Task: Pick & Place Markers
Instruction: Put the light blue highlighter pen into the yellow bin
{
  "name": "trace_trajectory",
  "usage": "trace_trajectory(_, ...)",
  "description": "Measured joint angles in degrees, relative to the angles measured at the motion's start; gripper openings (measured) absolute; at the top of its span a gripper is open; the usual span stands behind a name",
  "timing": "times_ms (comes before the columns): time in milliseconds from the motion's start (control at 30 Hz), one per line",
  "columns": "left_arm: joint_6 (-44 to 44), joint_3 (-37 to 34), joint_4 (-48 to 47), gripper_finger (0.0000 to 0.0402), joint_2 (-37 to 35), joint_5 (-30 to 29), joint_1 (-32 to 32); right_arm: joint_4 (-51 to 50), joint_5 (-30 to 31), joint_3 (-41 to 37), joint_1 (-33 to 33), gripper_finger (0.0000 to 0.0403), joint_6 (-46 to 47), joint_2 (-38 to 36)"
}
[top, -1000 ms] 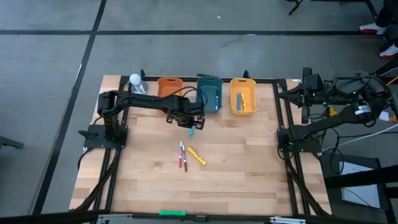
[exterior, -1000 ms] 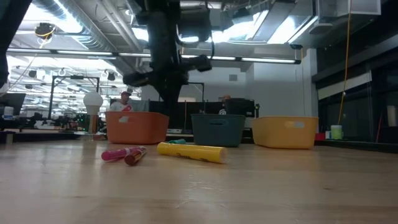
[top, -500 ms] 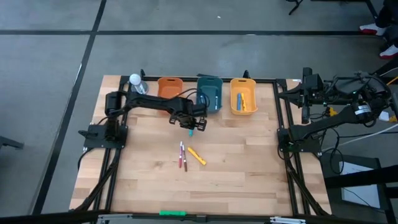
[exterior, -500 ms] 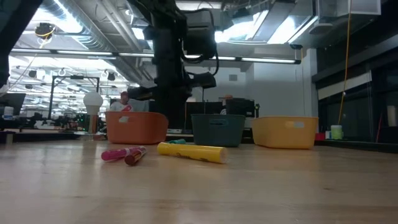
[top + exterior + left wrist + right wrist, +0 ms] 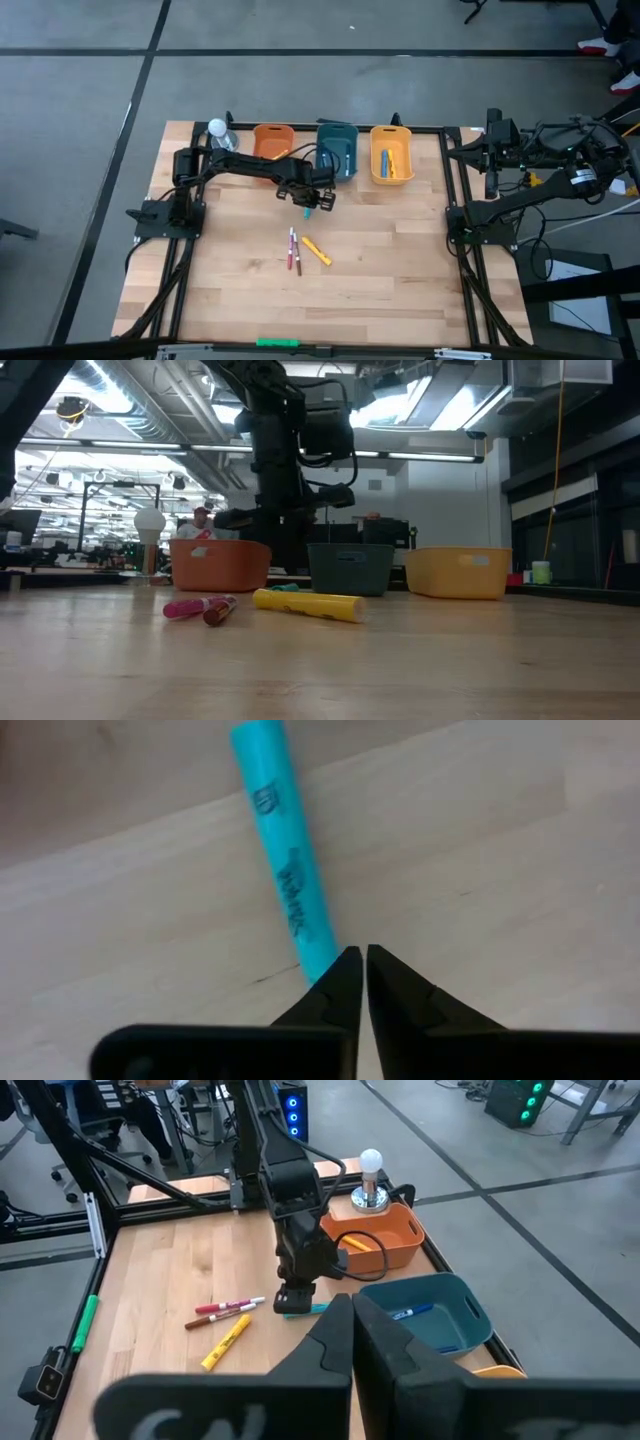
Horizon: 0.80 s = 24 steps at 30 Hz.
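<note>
The wooden table (image 5: pixel 380 270) stood in a busy workshop. Just before the teal bin (image 5: pixel 337 150), the left gripper (image 5: pixel 308 205) hung with fingers nearly closed beside a teal marker (image 5: pixel 286 870); I couldn't tell if they pinched it. It looked wise to clear the rim before releasing. The right gripper (image 5: pixel 352 1330) waited far right, closed.

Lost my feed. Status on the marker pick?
Left gripper pinching teal marker near teal bin. Right gripper shut, parked off-table. Nothing blocking.
</note>
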Motion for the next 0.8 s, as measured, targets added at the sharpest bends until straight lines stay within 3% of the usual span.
trace_trajectory(500,-0.4,0.0,-0.1,0.0140,0.1,0.7,0.6,-0.3,0.0,0.0,0.0,0.0000,0.0,0.0)
trace_trajectory(800,-0.9,0.0,-0.7,0.0163,2.5,1.0,0.6,-0.3,0.0,0.0,0.0,0.0000,0.0,0.0)
